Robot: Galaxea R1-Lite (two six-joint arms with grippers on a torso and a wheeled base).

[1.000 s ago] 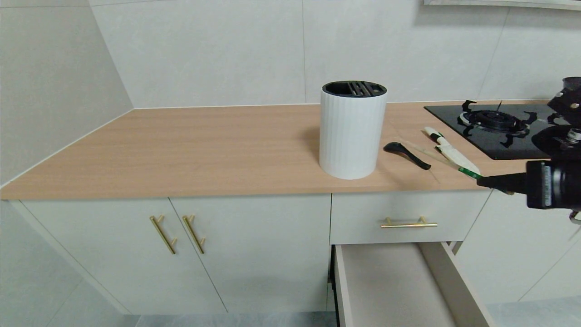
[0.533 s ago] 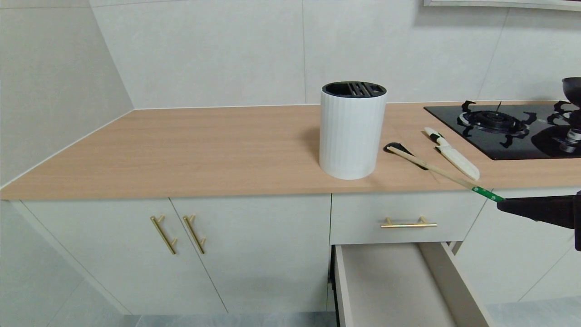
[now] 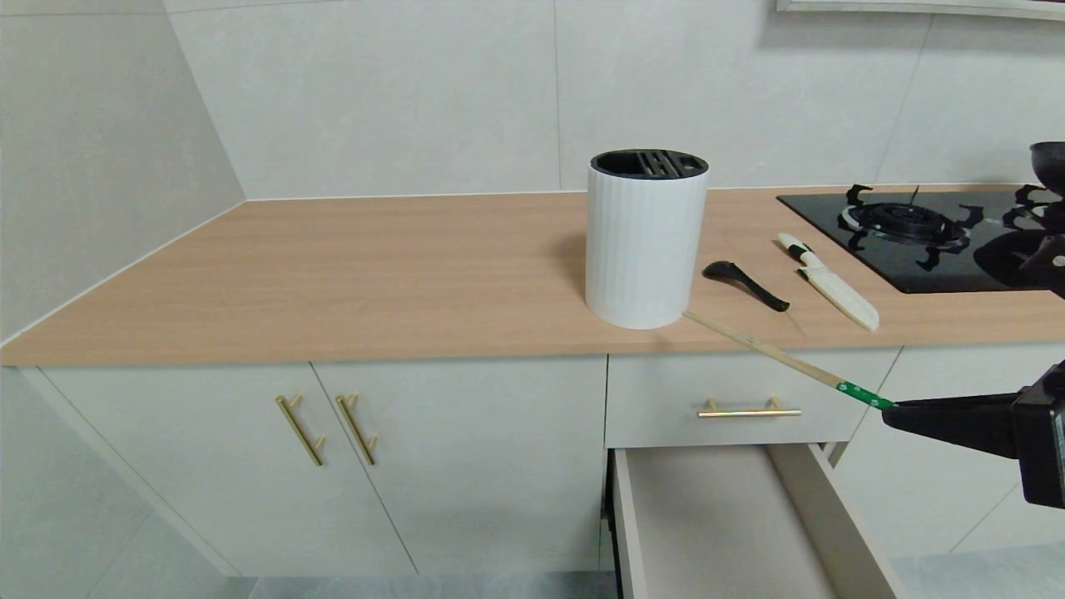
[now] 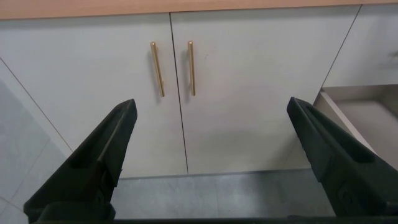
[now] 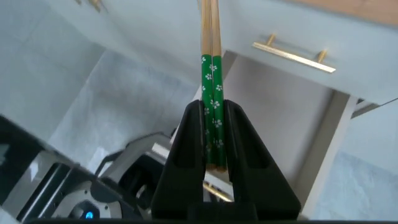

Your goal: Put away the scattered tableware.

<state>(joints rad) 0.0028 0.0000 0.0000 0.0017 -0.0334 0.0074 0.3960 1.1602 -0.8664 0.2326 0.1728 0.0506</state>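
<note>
Wooden countertop [image 3: 374, 274] by the tiled wall carries a white holder [image 3: 645, 249], with a black spoon [image 3: 743, 283] and a knife [image 3: 828, 283] beside it. The right tool [image 3: 894, 406] pinches the green ends of the chopsticks [image 3: 774, 353], out over the open drawer [image 3: 715, 516]. The left tool [image 4: 210, 106] gapes wide before the cupboard doors [image 4: 180, 93].

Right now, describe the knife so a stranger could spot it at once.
Find the black gas hob at the right end of the wooden countertop. Just left of it lies the knife, flat, with a black spoon on its other side. Unlike the spoon, it is pale, with a dark band on its handle.
</note>
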